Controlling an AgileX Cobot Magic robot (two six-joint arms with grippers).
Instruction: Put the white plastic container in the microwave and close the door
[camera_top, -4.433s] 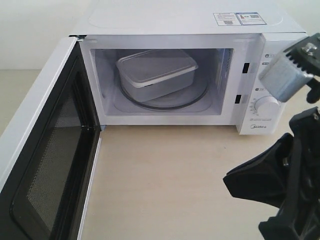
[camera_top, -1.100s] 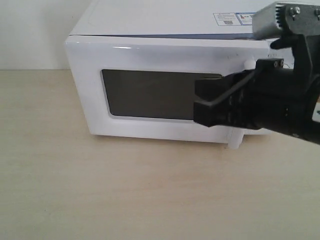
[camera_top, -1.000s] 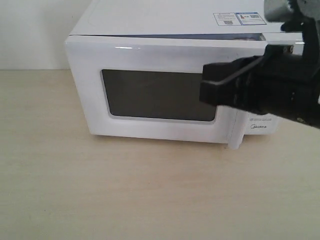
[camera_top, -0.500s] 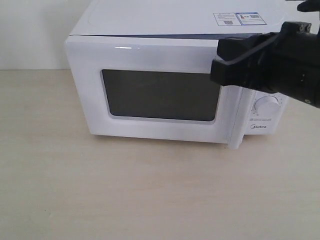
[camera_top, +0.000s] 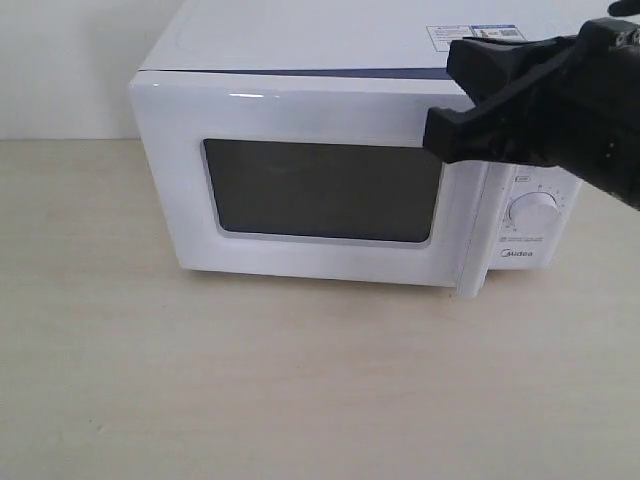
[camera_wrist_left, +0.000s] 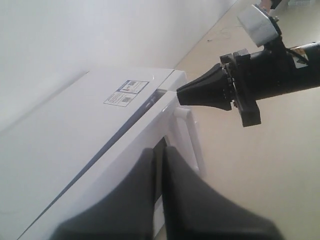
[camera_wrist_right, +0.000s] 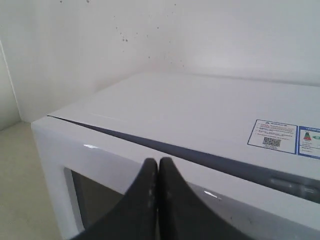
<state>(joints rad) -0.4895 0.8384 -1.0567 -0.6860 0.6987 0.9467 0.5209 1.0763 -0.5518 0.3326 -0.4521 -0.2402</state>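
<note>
R end effector (camera_wrist_right: 158, 167) pinched shut, empty; door (camera_top: 300, 190) looks slightly ajar just below its tips, handle (camera_top: 468, 240) upright. L end effector (camera_wrist_left: 161, 155) likewise shut.

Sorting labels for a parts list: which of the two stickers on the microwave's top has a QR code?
The plain white sticker; the code sits in its lower part. The blue-framed sticker beside it shows coloured marks instead.

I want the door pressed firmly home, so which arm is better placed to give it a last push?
Right, probably. The right tool, shut, hangs just in front of the door near its handle; the left tool is out of the exterior view.
</note>
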